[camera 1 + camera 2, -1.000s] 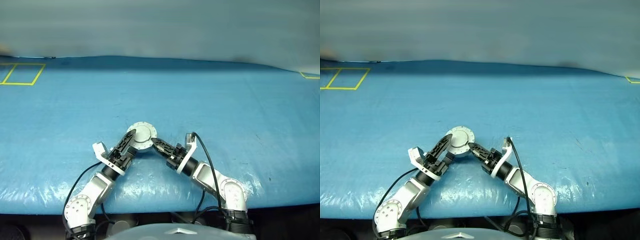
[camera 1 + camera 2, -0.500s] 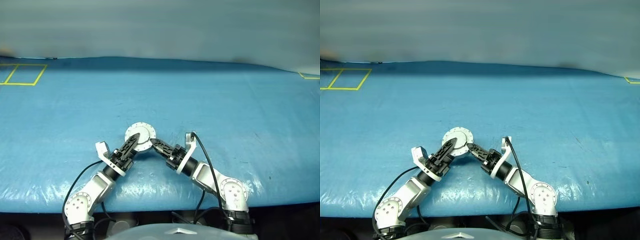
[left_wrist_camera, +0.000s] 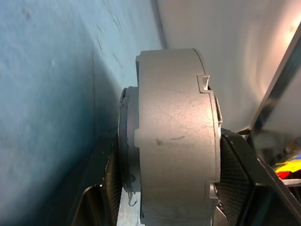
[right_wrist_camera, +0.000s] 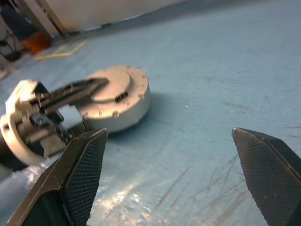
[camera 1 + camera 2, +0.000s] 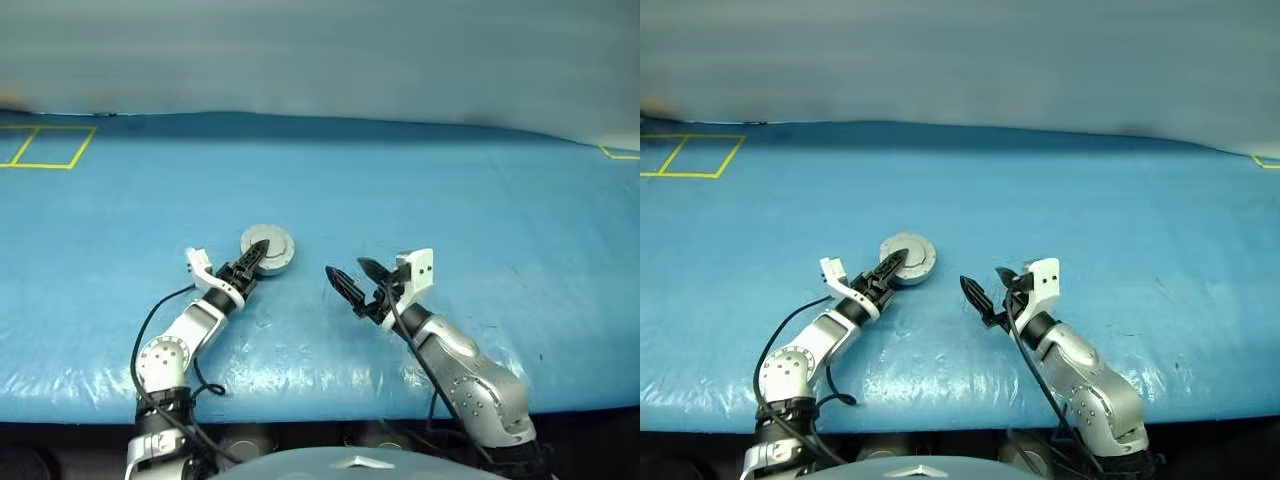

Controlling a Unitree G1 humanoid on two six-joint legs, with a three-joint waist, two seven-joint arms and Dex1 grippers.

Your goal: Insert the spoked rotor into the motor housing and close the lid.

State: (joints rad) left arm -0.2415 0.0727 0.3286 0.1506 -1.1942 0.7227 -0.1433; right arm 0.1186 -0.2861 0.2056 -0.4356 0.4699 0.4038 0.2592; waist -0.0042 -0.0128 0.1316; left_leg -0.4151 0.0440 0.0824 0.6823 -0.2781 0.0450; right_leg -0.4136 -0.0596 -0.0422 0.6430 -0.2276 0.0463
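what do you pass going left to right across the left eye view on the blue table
yellow taped square at the far left corner → left gripper, jaws closed on the closed motor housing → right gripper, jaws open and apart from the housing → yellow tape corner at the far right edge

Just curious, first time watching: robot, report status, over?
Left gripper shut on motor housing, lid on. Right gripper open, apart from it. Blue table: nothing in the way.
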